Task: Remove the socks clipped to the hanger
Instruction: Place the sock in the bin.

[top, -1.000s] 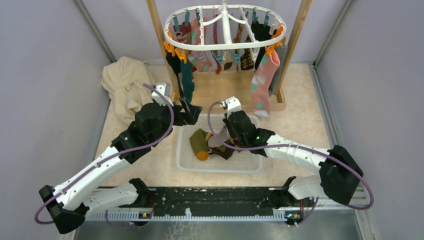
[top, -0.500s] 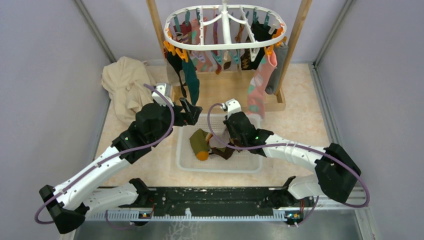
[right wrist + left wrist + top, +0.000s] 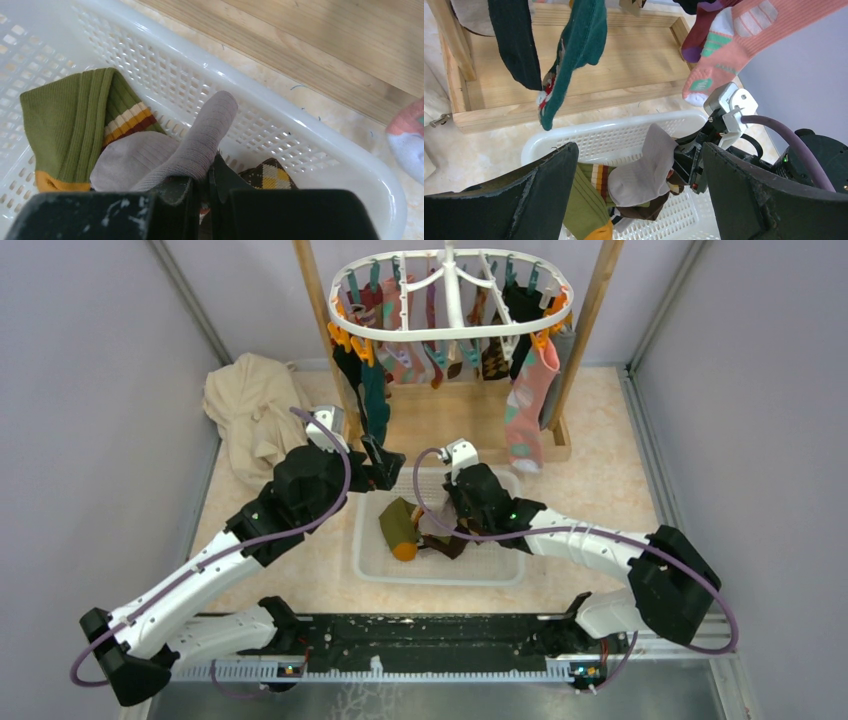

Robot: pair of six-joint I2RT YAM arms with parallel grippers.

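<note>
Sock, grey (image 3: 200, 140), pinched in R gripper (image 3: 206, 192) over mesh basket (image 3: 280, 105), 6 o'clock from hanger (image 3: 450, 334); best released low, well inside rim, w/ L gripper (image 3: 639, 150) spread wide, empty.

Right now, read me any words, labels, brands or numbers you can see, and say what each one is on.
None: no text can be read in any view.
The socks on the hanger carry only stripes, argyle and colour blocks.
The grey sock in the right claw is plain.
White specks on the black rail at the near edge are too small to read.
</note>
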